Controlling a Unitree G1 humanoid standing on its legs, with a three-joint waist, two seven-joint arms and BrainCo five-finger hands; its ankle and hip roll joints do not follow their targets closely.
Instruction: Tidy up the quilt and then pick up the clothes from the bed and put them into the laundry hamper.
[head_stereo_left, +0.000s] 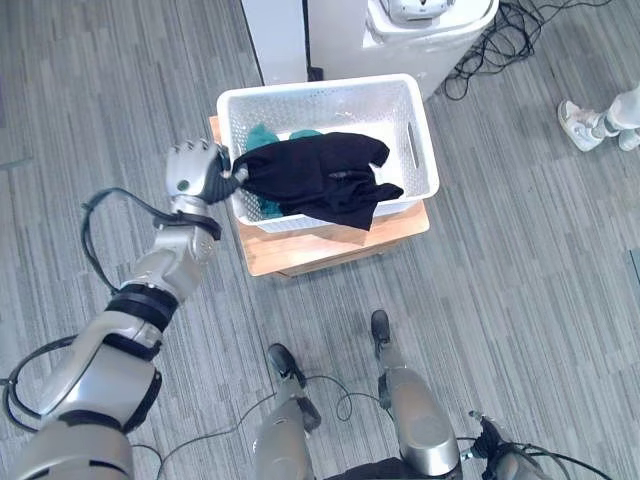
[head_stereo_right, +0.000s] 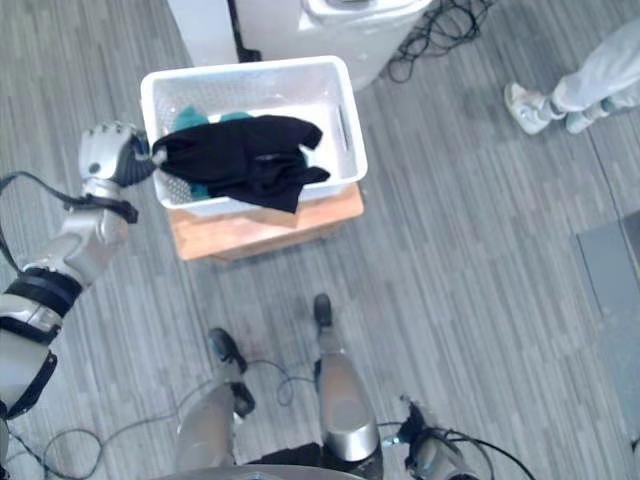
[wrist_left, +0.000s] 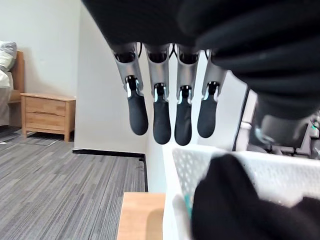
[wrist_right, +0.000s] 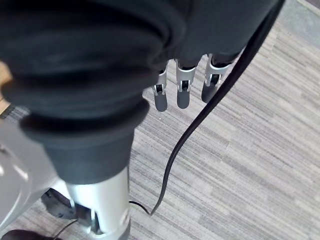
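Observation:
A white perforated laundry hamper (head_stereo_left: 320, 88) stands on a low wooden stand (head_stereo_left: 300, 252). A black garment (head_stereo_left: 320, 175) lies across it and hangs over its front rim, with teal cloth (head_stereo_left: 262, 137) underneath in the back left corner. My left hand (head_stereo_left: 193, 168) is at the hamper's left wall, right beside the garment's left corner. In the left wrist view its fingers (wrist_left: 161, 117) hang straight above the black cloth (wrist_left: 240, 205) and stand apart from it, so the hand is open. My right hand (wrist_right: 182, 90) hangs low over the floor with straight fingers and holds nothing.
A white appliance (head_stereo_left: 430, 30) with cables stands right behind the hamper, next to a white panel (head_stereo_left: 275, 35). A person's shoes (head_stereo_left: 585, 125) are at the far right. A wooden nightstand (wrist_left: 47, 112) stands against the wall. Grey plank floor surrounds the stand.

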